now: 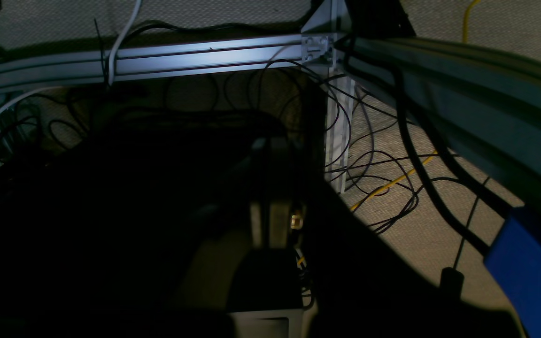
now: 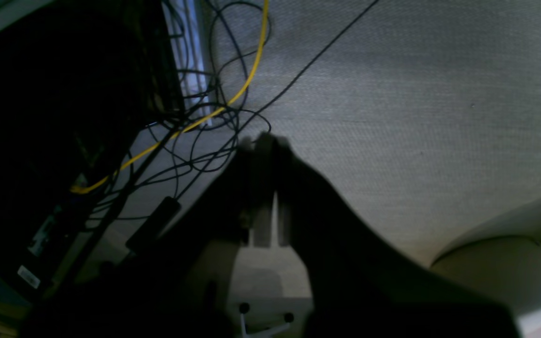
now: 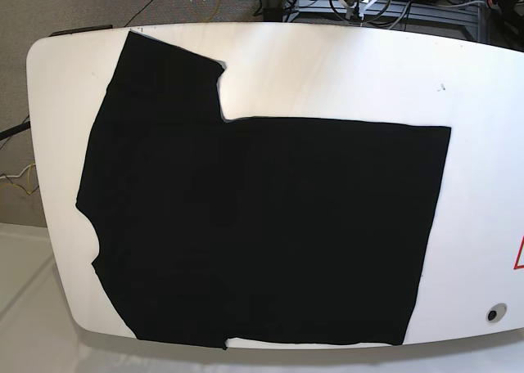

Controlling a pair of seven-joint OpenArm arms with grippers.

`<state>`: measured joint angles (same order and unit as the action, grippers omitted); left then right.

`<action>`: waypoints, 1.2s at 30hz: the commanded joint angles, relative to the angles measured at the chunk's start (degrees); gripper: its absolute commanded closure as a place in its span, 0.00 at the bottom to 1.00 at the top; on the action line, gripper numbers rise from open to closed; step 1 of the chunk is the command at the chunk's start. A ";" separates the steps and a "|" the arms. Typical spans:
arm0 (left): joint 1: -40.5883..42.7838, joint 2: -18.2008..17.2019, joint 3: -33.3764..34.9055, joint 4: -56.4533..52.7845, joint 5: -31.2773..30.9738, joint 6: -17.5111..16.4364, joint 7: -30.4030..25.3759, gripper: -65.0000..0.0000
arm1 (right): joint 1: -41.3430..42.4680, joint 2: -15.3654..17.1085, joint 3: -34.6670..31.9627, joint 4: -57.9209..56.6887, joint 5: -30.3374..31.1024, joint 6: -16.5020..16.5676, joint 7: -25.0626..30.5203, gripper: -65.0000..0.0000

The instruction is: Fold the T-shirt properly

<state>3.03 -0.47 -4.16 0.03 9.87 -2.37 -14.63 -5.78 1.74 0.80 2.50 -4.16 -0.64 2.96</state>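
Note:
The black T-shirt lies flat on the white table in the base view and covers most of it. One sleeve reaches toward the far left corner, and its near edge runs along the table's front rim. Both grippers hang past the table's far edge, away from the cloth. My right gripper points down at the carpet with its dark fingers pressed together and nothing between them. My left gripper sits in deep shadow over the cables below the table frame, with its fingers together and empty.
Aluminium frame rails and a tangle of black cables with a yellow one lie under the far side. A blue part shows at the right. Bare white table runs right of the shirt, with a small hole.

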 commanded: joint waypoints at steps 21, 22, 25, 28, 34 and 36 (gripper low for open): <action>0.01 -0.67 0.29 -0.03 -0.03 -0.08 0.53 1.00 | -0.43 0.39 0.10 0.77 0.28 -0.24 0.49 0.99; 0.05 -0.70 0.26 -0.03 -0.06 -0.04 0.50 1.00 | -0.47 0.41 0.10 0.82 0.26 -0.25 0.50 0.99; 0.11 -0.73 0.20 -0.03 -0.08 0.10 0.30 1.00 | -0.57 0.36 0.05 0.68 0.22 -0.14 0.52 0.99; 0.11 -0.84 0.50 -0.03 -0.17 -0.01 0.14 1.00 | -0.64 0.42 0.22 0.85 0.01 -0.06 0.76 0.99; 0.63 -1.04 0.50 0.19 -0.25 -0.04 -0.63 1.00 | -1.08 0.38 0.20 0.90 0.00 -0.04 0.74 0.99; 2.64 -1.85 0.55 2.97 -0.69 -0.01 -1.27 1.00 | -2.32 0.46 0.30 2.00 0.07 0.07 1.03 0.99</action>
<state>3.31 -1.30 -3.64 0.23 9.85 -2.39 -14.83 -6.33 1.91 1.02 3.38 -4.21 -0.64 3.51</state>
